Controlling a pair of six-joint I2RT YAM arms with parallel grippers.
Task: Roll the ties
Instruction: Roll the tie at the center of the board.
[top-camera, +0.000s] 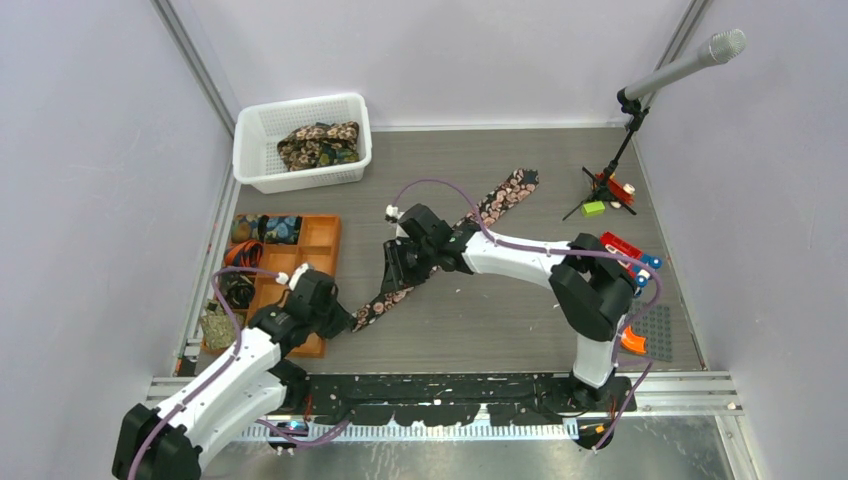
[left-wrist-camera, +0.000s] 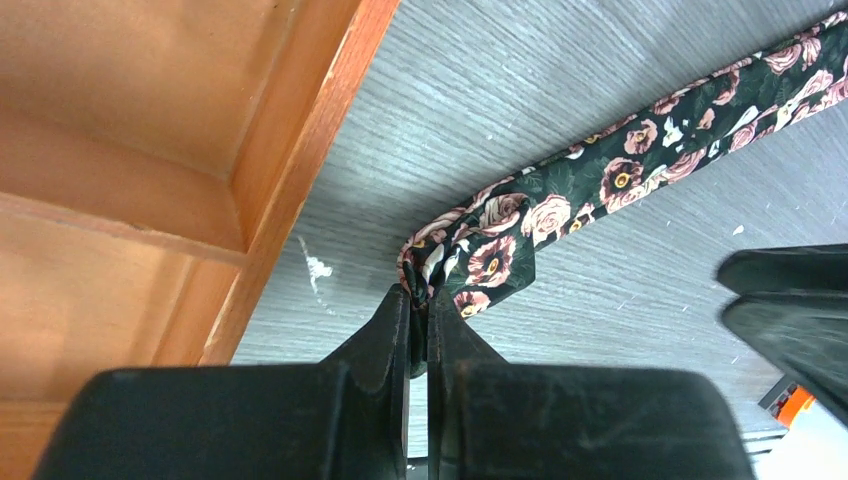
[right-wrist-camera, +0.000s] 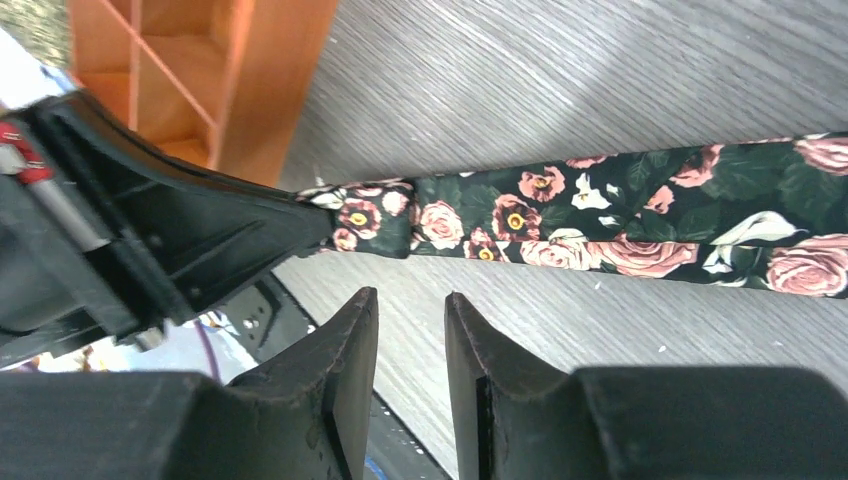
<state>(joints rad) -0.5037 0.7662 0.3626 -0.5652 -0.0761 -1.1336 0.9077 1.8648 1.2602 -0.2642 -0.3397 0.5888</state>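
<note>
**Top view.** The tie (top-camera: 503, 198) lies flat on the bench (top-camera: 480, 320). It runs diagonally from just beside the near right corner of the tray (top-camera: 325, 235) towards the bench's far right corner. The left jaws sit at its near, narrower end. The right jaws sit over the strip a little farther along. Other ties (top-camera: 318, 146) lie bundled in the basket (top-camera: 255, 150) at the far left corner.

**Left wrist.** The left jaws are clenched on the tip of the narrow end, near the tray's edge. The fabric is folded over and puckered at the pinch.

**Right wrist.** The right jaws are released, with a clear gap and nothing between them. They hover on the near side of the strip, apart from it and close to the left jaws.

**Handling, as judged.**
- The tie appears light, limp and smooth.
- It will likely fold rather than hold a shape, slide on the bench, and spring out of a loose roll.
- The best hold is a pinch across the full width at the narrow end, catching both layers.
- A second hold on the strip just beyond would keep the strip taut.
</note>
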